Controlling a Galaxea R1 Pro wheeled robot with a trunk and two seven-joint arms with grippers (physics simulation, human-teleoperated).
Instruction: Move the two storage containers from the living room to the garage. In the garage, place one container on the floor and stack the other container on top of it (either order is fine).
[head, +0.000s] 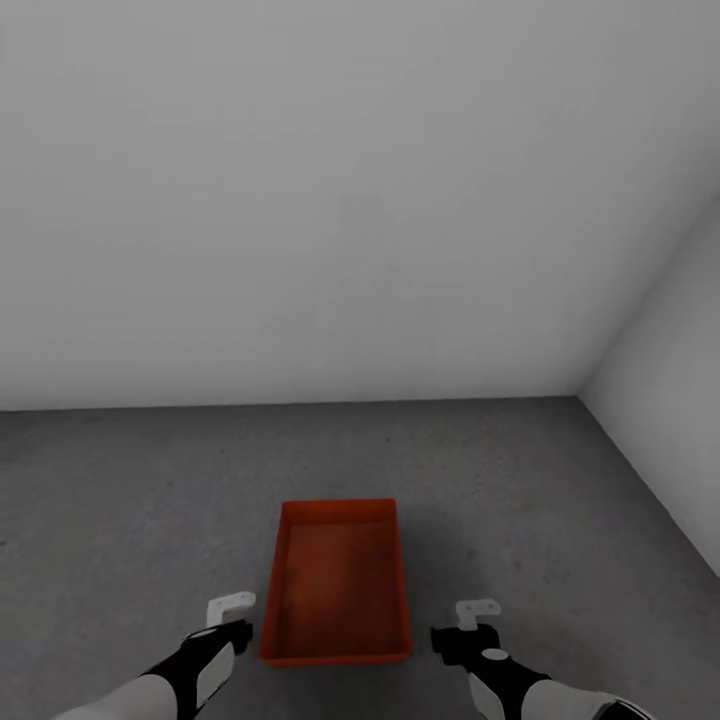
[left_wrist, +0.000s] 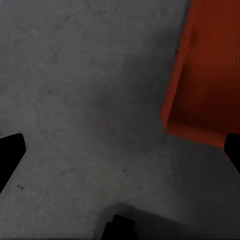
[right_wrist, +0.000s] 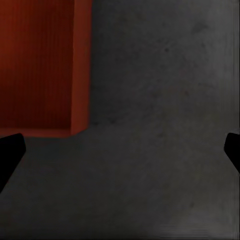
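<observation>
One orange-red storage container (head: 338, 585) rests open side up on the dark grey concrete floor (head: 130, 500) of the garage, just ahead of me, and its inside looks empty. My left gripper (head: 229, 622) hovers open beside the container's near left corner (left_wrist: 200, 100), apart from it. At the near right corner (right_wrist: 45, 65), my right gripper (head: 464, 624) is open too, a small gap away. Both wrist views show dark fingertips (left_wrist: 10, 150) (right_wrist: 10, 150) spread wide over bare floor. The second container is out of view.
A plain white wall (head: 300, 200) stands behind the container, and it meets a second white wall (head: 670, 380) in a corner at the right. Grey speckled floor stretches to either side of the container.
</observation>
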